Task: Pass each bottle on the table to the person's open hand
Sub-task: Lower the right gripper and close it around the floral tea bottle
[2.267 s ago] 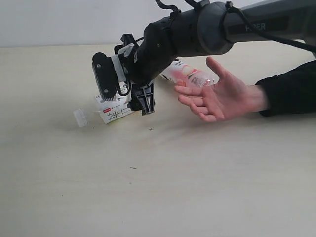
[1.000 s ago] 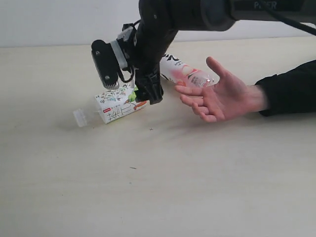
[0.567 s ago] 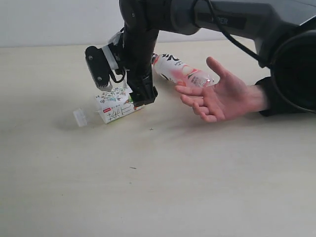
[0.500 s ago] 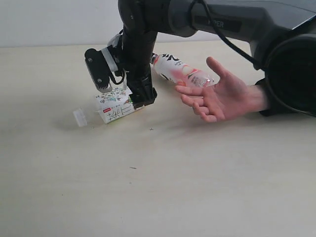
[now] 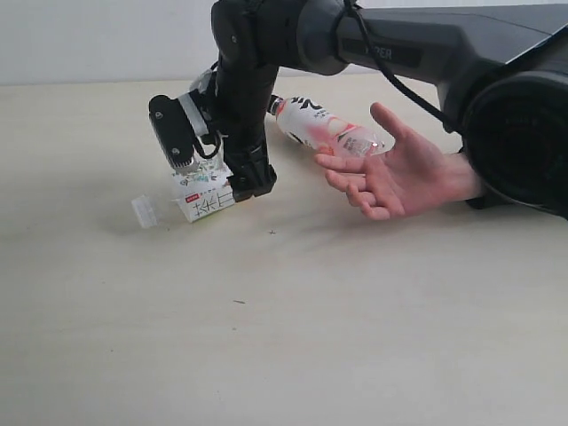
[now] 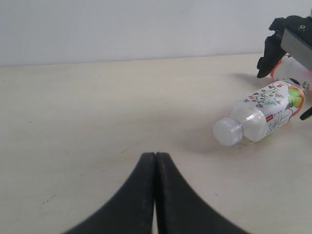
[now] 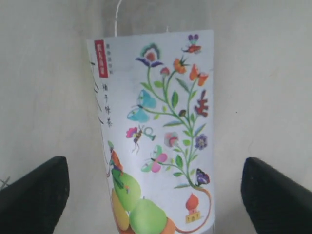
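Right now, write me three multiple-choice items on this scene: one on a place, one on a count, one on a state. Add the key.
1. Where is the floral bottle?
A. held in the air
B. lying on the table between the right gripper's fingers
C. standing upright

2. How many bottles show in the exterior view?
A. one
B. two
C. four

3. How is the left gripper?
A. wide open
B. shut on a bottle
C. shut, empty

Key:
1 B, the right wrist view shows a finger on each side of it.
2 B, only the floral one and the pink bottle show.
3 C, its fingers meet with nothing between them.
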Tool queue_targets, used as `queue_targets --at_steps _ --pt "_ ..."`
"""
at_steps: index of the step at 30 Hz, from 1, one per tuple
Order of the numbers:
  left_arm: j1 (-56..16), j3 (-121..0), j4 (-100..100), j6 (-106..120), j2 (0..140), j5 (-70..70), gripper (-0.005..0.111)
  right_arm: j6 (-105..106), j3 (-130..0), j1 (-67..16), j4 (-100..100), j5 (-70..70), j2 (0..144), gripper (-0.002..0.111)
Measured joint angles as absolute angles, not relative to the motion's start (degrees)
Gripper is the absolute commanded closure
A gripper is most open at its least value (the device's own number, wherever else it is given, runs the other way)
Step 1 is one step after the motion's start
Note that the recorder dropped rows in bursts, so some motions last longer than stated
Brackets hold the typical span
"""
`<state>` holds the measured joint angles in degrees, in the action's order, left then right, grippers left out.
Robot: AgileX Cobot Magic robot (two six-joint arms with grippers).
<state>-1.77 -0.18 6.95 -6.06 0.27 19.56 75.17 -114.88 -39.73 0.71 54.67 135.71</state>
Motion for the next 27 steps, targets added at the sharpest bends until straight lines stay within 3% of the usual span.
queue_targets --at_steps 27 --pt "-1.77 -0.18 6.95 -6.06 0.27 19.56 0.104 75.17 -114.88 -39.73 2.8 52.44 137.0 0.019"
